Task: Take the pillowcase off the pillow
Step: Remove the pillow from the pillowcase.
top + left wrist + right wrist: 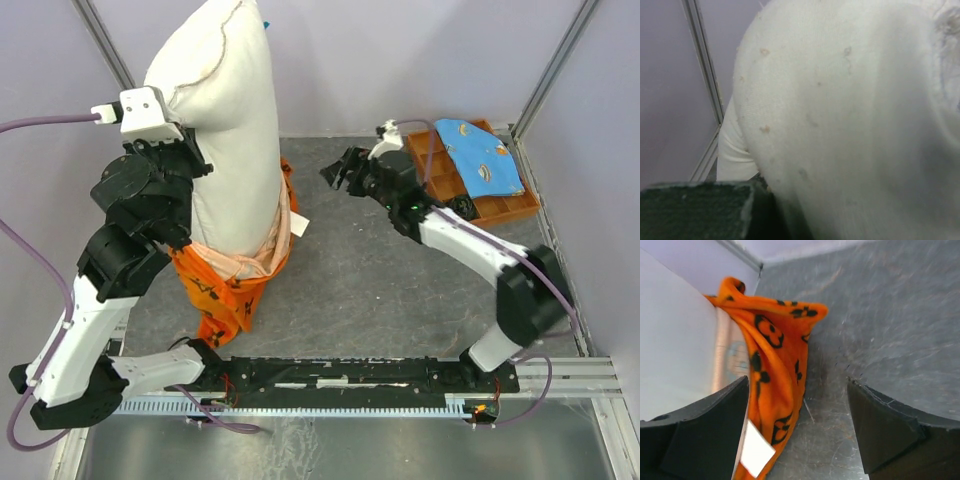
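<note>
The white pillow [228,110] stands upright at the back left. The orange pillowcase [225,285] with black motifs is bunched around its lower end and trails onto the grey table. My left gripper [190,150] grips the pillow's left side high up. In the left wrist view the pillow [850,115] fills the frame beside one dark finger pad [695,210]; the other finger is hidden. My right gripper [342,170] is open and empty, just right of the pillowcase. In the right wrist view the pillowcase [775,360] and its white tag [756,452] hang by the left finger [705,440].
A brown compartment tray [515,208] with a light-blue patterned cloth [480,155] sits at the back right. Purple walls with metal posts close in the back and sides. A black rail [350,375] runs along the near edge.
</note>
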Available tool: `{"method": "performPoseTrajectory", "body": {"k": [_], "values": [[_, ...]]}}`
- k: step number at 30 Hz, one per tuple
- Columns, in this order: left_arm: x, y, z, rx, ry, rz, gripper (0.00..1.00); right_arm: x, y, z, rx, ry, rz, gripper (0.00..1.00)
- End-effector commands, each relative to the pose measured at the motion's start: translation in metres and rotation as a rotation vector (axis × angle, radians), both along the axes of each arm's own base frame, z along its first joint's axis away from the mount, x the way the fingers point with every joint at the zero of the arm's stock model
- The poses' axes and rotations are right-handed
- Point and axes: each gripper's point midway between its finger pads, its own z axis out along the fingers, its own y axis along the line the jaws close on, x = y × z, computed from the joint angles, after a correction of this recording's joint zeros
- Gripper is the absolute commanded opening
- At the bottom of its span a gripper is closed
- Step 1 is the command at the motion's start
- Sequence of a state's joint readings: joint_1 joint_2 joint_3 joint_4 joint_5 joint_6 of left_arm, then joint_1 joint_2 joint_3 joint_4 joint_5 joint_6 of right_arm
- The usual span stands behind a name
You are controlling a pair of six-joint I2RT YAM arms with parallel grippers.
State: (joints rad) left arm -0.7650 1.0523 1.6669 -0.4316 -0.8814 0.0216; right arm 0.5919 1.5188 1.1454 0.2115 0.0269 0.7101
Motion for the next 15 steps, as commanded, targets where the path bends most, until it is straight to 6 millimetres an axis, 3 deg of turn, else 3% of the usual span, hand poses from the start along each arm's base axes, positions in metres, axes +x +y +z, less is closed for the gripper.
{"method": "performPoseTrajectory", "body": {"k": [1,5,12,15], "values": [[-0.015,0.005,0.064,-0.269,-0.225,-0.056,0.03,0.009,0.057,-0.002,0.145,0.044,0.201,0.84],[-0.015,0.008,0.059,-0.257,-0.204,-0.037,0.03,0.003,0.090,0.007,0.207,0.030,0.351,0.83],[-0.018,0.011,0.054,-0.267,-0.198,-0.036,0.03,-0.031,0.138,0.026,0.252,-0.014,0.557,0.84],[-0.019,0.011,0.052,-0.272,-0.193,-0.045,0.03,-0.036,0.153,0.020,0.220,0.007,0.580,0.83]]}}
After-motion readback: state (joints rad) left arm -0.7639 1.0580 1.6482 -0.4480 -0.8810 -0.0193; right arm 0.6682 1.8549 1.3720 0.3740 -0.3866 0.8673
